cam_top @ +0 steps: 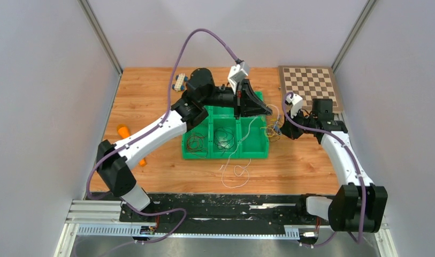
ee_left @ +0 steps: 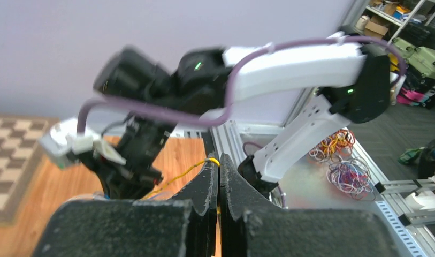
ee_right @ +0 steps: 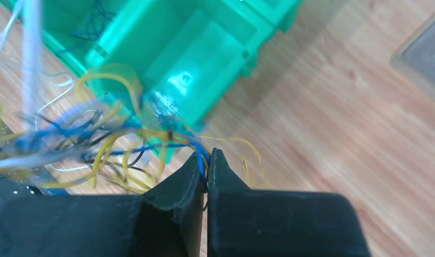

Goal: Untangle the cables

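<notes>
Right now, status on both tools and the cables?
Left tool shut on yellow cable. Right tool shut on blue cable. Tangle bunched beside green bin.

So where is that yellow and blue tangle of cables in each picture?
Top external: cables right of the green bin.
Left wrist: one yellow strand pinched in the left gripper.
Right wrist: cables left of centre beside the bin, some held by the right gripper.
Shared landmark: the wooden table.
</notes>
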`<action>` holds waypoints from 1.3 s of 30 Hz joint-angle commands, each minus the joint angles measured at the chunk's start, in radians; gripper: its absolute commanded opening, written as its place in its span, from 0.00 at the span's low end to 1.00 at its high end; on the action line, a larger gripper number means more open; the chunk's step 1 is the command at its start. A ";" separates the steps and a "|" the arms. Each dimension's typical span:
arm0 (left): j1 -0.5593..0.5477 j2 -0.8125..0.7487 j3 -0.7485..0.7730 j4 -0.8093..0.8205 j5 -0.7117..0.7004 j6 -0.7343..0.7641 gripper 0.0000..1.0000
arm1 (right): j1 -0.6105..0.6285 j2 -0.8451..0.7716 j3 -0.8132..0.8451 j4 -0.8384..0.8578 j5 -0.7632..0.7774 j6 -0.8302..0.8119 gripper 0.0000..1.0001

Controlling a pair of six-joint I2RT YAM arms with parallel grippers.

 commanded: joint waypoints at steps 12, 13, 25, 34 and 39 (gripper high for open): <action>0.183 -0.102 0.404 0.050 0.061 -0.116 0.00 | -0.347 0.276 -0.161 0.171 0.182 -0.263 0.00; 0.186 -0.095 0.438 0.050 0.058 -0.119 0.00 | -0.365 0.294 -0.160 0.174 0.190 -0.273 0.00; 0.216 -0.132 0.443 0.082 0.045 -0.107 0.00 | -0.458 0.330 -0.103 0.129 0.175 -0.319 0.04; 0.308 -0.131 0.586 0.006 0.029 -0.046 0.00 | -0.561 0.448 -0.052 0.119 0.207 -0.380 0.06; 0.347 -0.154 0.611 -0.018 0.011 -0.002 0.00 | -0.596 0.489 -0.031 0.119 0.217 -0.407 0.00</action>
